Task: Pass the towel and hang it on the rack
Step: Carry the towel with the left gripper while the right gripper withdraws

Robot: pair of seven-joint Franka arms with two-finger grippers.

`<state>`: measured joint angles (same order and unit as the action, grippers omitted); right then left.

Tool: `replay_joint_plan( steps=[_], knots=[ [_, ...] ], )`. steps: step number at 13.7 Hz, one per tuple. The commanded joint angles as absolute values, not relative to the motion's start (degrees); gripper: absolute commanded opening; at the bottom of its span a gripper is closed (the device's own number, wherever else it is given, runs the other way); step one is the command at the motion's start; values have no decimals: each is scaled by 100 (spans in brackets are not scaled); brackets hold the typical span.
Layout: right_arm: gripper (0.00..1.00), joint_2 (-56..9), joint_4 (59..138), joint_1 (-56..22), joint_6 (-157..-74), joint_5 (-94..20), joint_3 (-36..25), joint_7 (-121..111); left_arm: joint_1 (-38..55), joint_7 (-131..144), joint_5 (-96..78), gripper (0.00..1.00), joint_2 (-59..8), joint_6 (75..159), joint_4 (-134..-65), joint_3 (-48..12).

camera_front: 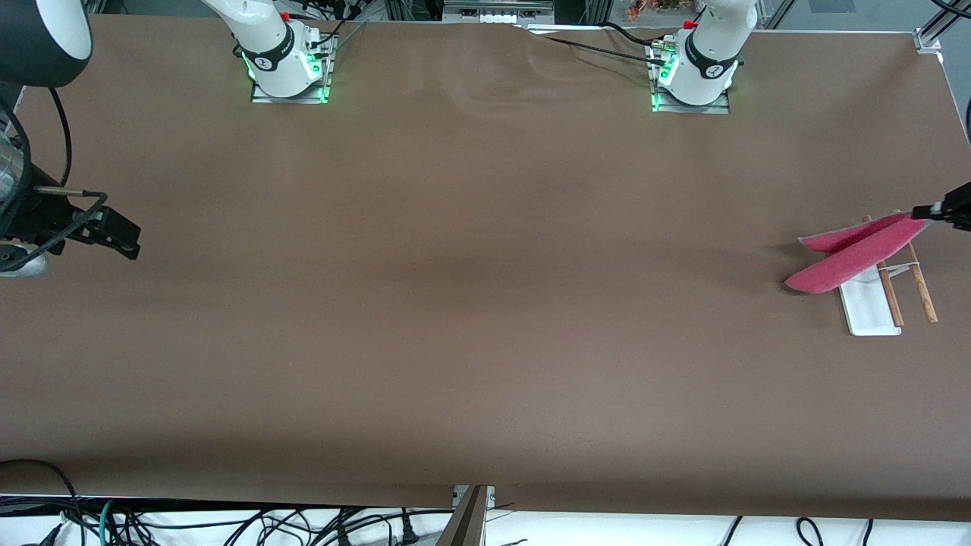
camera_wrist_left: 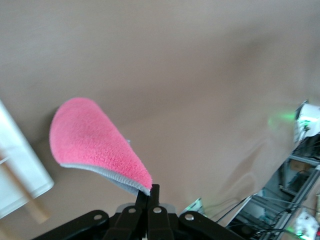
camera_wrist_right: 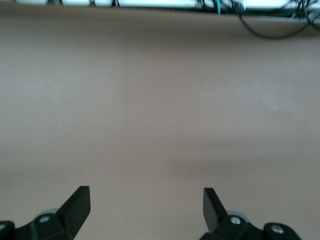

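Observation:
The pink-red towel (camera_front: 853, 252) hangs folded from my left gripper (camera_front: 927, 212), which is shut on one of its corners over the rack (camera_front: 872, 307) at the left arm's end of the table. The towel's loose end droops across the rack's white base and its two wooden rods (camera_front: 920, 283). In the left wrist view the towel (camera_wrist_left: 95, 142) shows its pink side and pale edge, pinched at the gripper (camera_wrist_left: 150, 192), with the rack's base (camera_wrist_left: 20, 165) beside it. My right gripper (camera_wrist_right: 146, 200) is open and empty, and is moving at the right arm's end of the table (camera_front: 114, 235).
The brown table cover (camera_front: 470, 303) spans the whole table. Both arm bases (camera_front: 288, 64) stand along the edge farthest from the front camera. Cables lie below the table's near edge (camera_front: 227, 523).

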<state>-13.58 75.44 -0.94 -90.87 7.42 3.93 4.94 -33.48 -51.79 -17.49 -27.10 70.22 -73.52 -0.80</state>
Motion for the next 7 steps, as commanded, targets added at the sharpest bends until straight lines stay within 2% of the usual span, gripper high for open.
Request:
replay_joint_plan(
  steps=[1, 4, 7],
  knots=[
    [100, -915, 8120, 53, -8729, 721, 448, 176, -3629, -6192, -1241, 0, -3093, 7214, -6769, -18],
    [100, -826, 8191, 61, -8518, 695, 755, 254, -3735, -7082, -1143, 0, -3234, 7575, -6618, 420],
    [100, -817, 8200, 236, -8315, 659, 835, 292, -3735, -7855, -1108, 0, -3366, 8390, -6627, 808]
  ],
)
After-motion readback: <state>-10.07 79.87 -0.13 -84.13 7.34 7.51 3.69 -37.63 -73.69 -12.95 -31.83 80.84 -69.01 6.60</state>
